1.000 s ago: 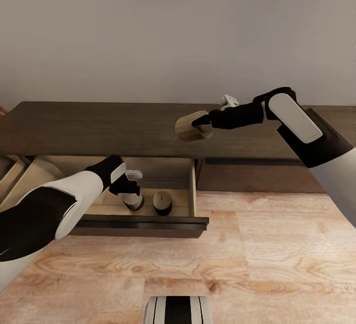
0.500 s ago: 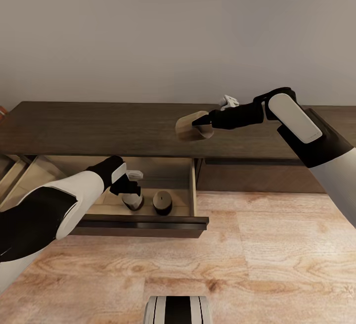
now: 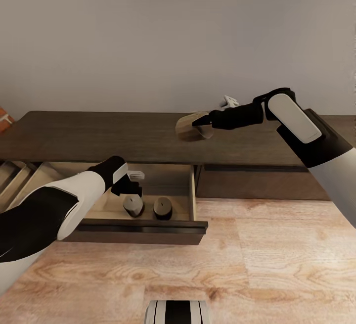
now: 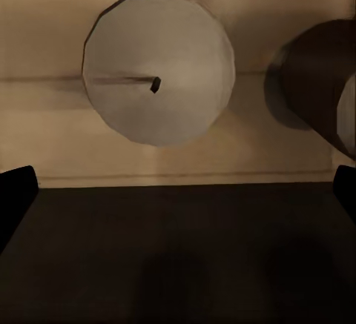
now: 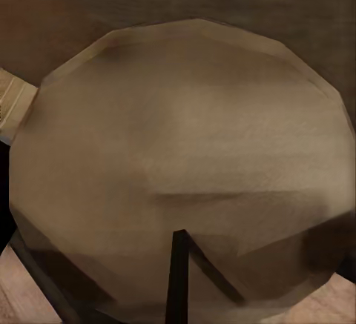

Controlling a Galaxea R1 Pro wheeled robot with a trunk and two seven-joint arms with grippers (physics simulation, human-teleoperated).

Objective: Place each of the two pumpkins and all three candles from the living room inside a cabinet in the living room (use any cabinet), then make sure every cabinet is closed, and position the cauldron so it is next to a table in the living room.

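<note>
R gripper (image 3: 201, 125) holds a candle (image 3: 190, 126) over the cabinet (image 3: 99, 136) top, near its front edge. L gripper (image 3: 132, 185), fingers wide apart, hangs above 2 candles (image 3: 133, 207) (image 3: 162, 208) upright in open drawer (image 3: 143, 226), near its front.

A plain grey wall (image 3: 148, 32) stands at the far side. The floor (image 3: 277, 259) is light wood with wavy grain. A bit of red brick (image 3: 4, 115) shows at the far left.
</note>
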